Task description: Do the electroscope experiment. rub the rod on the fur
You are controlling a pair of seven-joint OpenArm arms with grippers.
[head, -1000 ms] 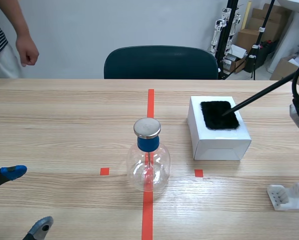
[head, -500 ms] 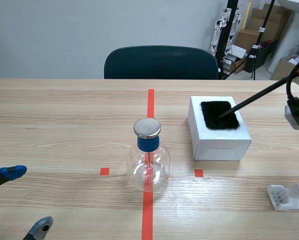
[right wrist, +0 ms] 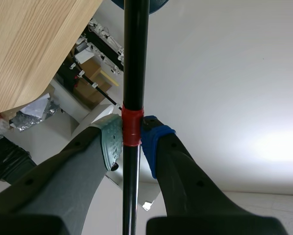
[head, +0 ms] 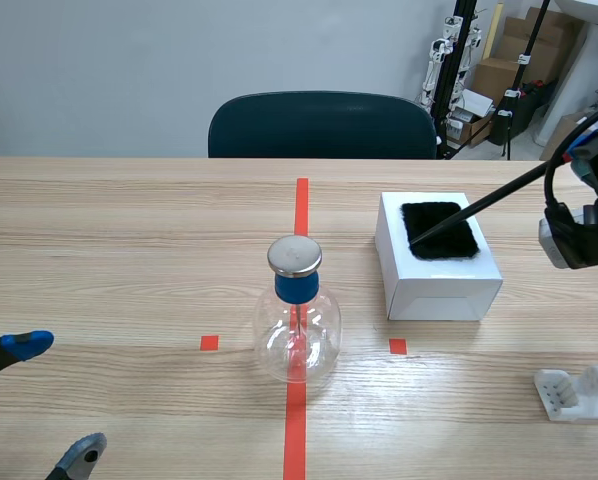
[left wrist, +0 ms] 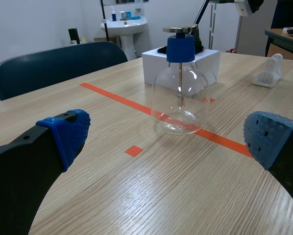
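A thin black rod [head: 479,208] slants down from the right, its tip lying on the black fur [head: 439,230] atop a white box [head: 437,272]. My right gripper [right wrist: 132,139] is shut on the rod [right wrist: 134,58] at its red band; in the scene view that arm [head: 581,225] sits at the right edge. The electroscope, a glass flask [head: 297,333] with a blue neck and metal cap [head: 295,256], stands on the red centre line, also seen ahead of my left gripper as flask [left wrist: 181,100]. My left gripper [left wrist: 166,134] hangs open low at the near left, holding nothing.
A white plastic stand [head: 577,392] lies at the near right. A dark chair [head: 322,125] stands behind the table's far edge. Cardboard boxes and tripods are in the back right corner.
The right arm has come leftward and lower, sliding the rod's tip leftward across the fur. The person at the far left has left the view. The left arm is unmoved.
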